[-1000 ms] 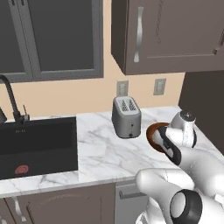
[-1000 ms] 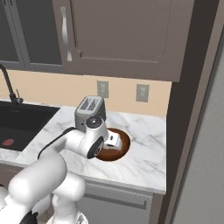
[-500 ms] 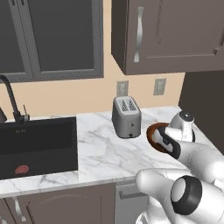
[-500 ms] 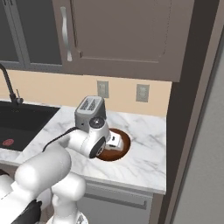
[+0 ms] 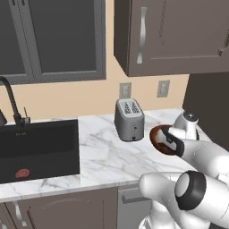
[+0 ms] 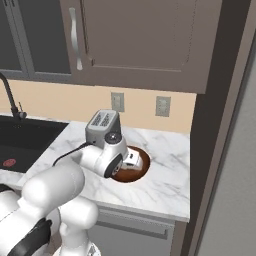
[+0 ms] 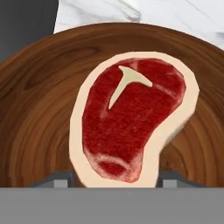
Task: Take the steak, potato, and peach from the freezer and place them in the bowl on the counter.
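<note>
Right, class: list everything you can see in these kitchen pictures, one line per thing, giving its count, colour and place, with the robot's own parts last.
steak: one, red with pale fat rim and white bone mark, in the bowl.
bowl: one, glossy reddish-brown wood, on the counter right of the toaster.
toaster: one, grey, on the counter near the wall.
counter: one, white marble with grey veins.
sink: one, black, set in the counter's left part.
faucet: one, black, behind the sink.
wall outlets: two, pale, above the counter.
wall cabinets: several, dark brown, overhead.
robot arm: one, white with dark joints, reaching over the bowl.
gripper: one, dark fingertips flanking the steak's near edge.
</note>
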You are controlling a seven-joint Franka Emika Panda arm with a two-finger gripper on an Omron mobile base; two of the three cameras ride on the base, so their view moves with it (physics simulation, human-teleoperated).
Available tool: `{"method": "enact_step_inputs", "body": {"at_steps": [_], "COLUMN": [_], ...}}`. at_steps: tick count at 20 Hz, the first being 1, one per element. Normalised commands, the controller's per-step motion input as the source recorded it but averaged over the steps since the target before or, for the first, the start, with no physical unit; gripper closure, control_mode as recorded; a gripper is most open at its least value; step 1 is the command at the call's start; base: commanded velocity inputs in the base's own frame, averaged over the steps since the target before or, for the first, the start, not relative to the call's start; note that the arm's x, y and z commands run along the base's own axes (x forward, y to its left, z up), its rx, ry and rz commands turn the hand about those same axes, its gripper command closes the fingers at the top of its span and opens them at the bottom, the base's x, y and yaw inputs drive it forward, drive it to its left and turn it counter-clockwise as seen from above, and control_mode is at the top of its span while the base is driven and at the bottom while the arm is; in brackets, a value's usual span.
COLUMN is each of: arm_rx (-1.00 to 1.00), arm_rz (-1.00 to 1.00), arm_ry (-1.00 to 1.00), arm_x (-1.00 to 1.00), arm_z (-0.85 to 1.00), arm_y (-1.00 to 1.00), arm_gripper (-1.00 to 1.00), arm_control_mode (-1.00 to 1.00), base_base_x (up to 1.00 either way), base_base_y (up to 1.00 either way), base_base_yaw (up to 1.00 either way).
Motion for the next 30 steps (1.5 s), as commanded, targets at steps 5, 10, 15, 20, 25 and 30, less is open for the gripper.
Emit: {"method": "enact_step_inputs", "body": {"at_steps": [5, 10, 15, 20, 25, 30], "arm_rx": [0.00, 0.00, 0.00, 0.00, 0.00, 0.00], "arm_rz": [0.00, 0.00, 0.00, 0.00, 0.00, 0.00], "arm_ry": [0.00, -0.02, -0.03, -0.03, 0.00, 0.00], "arm_x": [0.03, 0.00, -0.17, -0.20, -0.20, -0.18], "arm_z": [-0.01, 0.00, 0.01, 0.17, 0.38, 0.45], "arm_y": [0.00, 0.00, 0.00, 0.00, 0.00, 0.00], "arm_gripper": [-1.00, -1.00, -1.00, -1.00, -1.00, -1.00], "arm_control_mode": [-1.00, -1.00, -1.00, -1.00, -1.00, -1.00], "base_base_x": [0.00, 0.00, 0.00, 0.00, 0.00, 0.00], "base_base_y": [0.00, 0.00, 0.00, 0.00, 0.00, 0.00], "base_base_yaw": [0.00, 0.00, 0.00, 0.00, 0.00, 0.00]}}
